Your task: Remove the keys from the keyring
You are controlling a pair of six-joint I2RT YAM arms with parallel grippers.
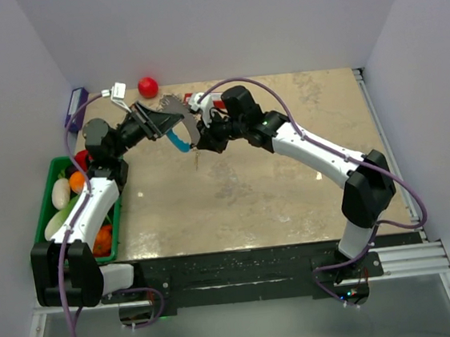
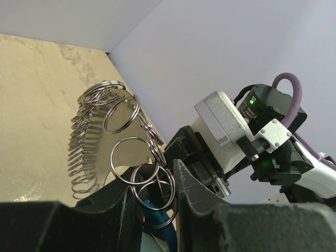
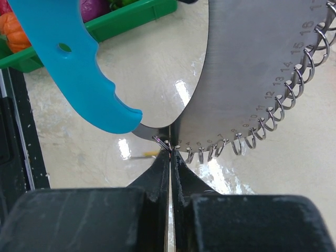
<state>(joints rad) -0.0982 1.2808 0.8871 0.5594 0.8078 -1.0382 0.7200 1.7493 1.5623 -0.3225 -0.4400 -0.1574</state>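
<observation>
The keyring is a silvery plate with a row of wire rings and a light-blue curved segment, held up above the table. My left gripper is shut on it; in the left wrist view the fingers close around the blue segment and the rings. My right gripper is shut on a ring at the plate's lower edge, seen in the right wrist view under the plate. A tiny brass key hangs just below; it also shows as a yellow sliver.
A green bin of toy fruit and vegetables stands at the left edge. A red ball and a red box lie at the back near the wall. A purple box sits at the back left.
</observation>
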